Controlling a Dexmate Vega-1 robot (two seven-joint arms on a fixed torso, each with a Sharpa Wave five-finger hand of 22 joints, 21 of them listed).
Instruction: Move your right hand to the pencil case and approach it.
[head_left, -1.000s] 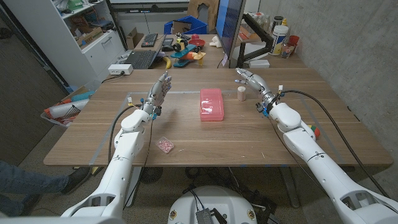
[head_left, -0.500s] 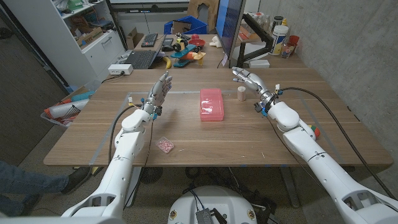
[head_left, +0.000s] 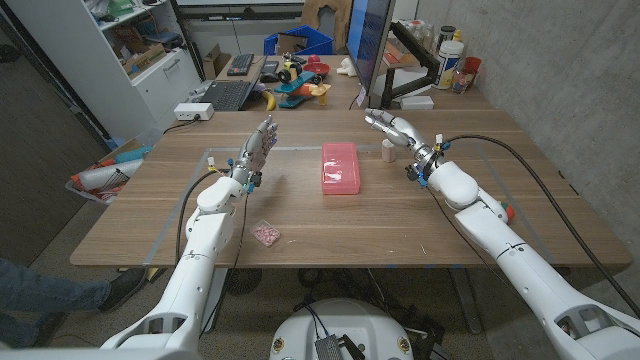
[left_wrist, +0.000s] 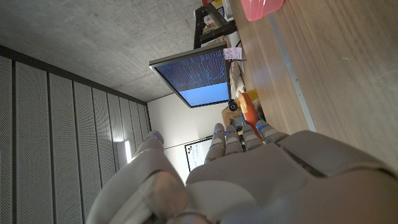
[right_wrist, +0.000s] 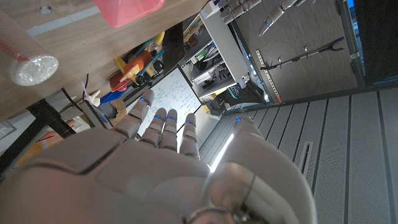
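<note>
A pink pencil case (head_left: 340, 167) is lying closed near the middle of the wooden surface (head_left: 330, 225), somewhat toward the far edge, its long sides running from the near edge to the far one, apparently set there where either arm can get to it. The right robot hand (head_left: 391, 128) is hanging above the far right part of the surface, empty, its fingers (head_left: 375, 117) apart and stretching toward the case, which suits an approach rather than a grasp. The case is sitting off to this hand's inner side and nearer the robot, apart from the fingertips, with bare wood in between. A small pale cylinder (head_left: 387, 152) is standing upright just below and beside the hand, between it and the right side of the case; judging from that, the hand is likely having to pass over or around it. The right wrist view is catching one pink end of the case at the frame's border and the round top of the cylinder (right_wrist: 29, 67) beyond the knuckles.

The left robot hand (head_left: 255, 152) is waiting over the left part of the surface, raised with its fingers pointing level toward the far edge and spread, holding nothing, well clear of the case. A small clump of pink bits (head_left: 265, 235) is lying near the front edge, beside the left forearm. The approach looks under way but not finished.
</note>
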